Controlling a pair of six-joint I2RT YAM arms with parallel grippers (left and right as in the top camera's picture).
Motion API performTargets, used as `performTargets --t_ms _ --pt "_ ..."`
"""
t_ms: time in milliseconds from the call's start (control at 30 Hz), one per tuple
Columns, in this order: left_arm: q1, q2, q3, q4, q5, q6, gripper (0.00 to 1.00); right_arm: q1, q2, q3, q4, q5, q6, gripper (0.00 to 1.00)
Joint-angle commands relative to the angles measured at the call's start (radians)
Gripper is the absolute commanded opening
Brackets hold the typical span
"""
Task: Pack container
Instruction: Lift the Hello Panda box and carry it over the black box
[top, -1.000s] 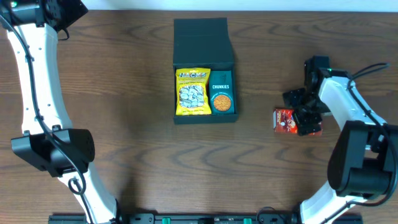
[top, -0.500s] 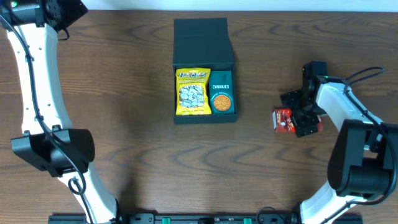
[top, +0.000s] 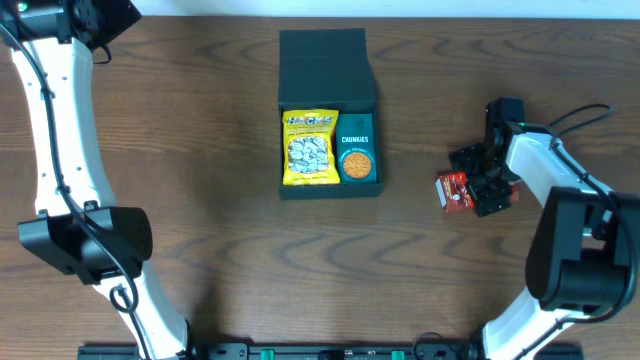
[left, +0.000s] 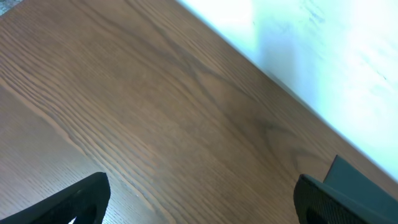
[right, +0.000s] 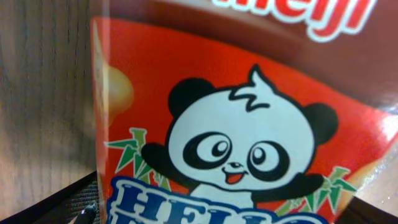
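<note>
The container (top: 329, 190), a dark teal square box, sits at table centre with its flap lid (top: 324, 64) open toward the back. Inside lie a yellow snack packet (top: 310, 148) and a small teal Chunkies box (top: 358, 155). My right gripper (top: 484, 188) is to the container's right, closing on a red Hello Panda snack packet (top: 453, 191) low over the table. The packet (right: 236, 124) fills the right wrist view, between the fingers (right: 205, 214). My left gripper (left: 199, 199) is open and empty over bare wood at the far left back; a teal corner of the container (left: 364, 180) shows beside it.
The wooden table (top: 200, 200) ends at a white back edge (left: 323, 56). My left arm (top: 60, 130) runs down the left side, and my right arm (top: 570, 220) along the right side.
My right gripper and the red packet have shifted slightly left and back toward the container. The left arm has not moved.
</note>
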Motion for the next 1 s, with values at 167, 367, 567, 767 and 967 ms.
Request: performTargets --t_ms 167,367,567,767,967 --pt "0.001 0.014 0.0 0.001 0.004 0.014 0.95 -0.006 0.01 -0.006 0.004 0.005 -0.066 0.82" --pt "0.001 0.014 0.0 0.001 0.004 0.014 0.95 -0.006 0.009 -0.006 0.005 0.002 -0.107 0.79" --pt "0.001 0.014 0.0 0.006 0.004 0.014 0.95 -0.004 0.009 0.009 0.005 -0.018 -0.145 0.77" --pt "0.001 0.014 0.0 0.023 0.004 0.014 0.95 0.001 0.009 0.082 -0.004 -0.055 -0.223 0.75" --pt "0.001 0.014 0.0 0.034 0.003 0.014 0.95 0.056 0.009 0.237 -0.036 -0.069 -0.327 0.75"
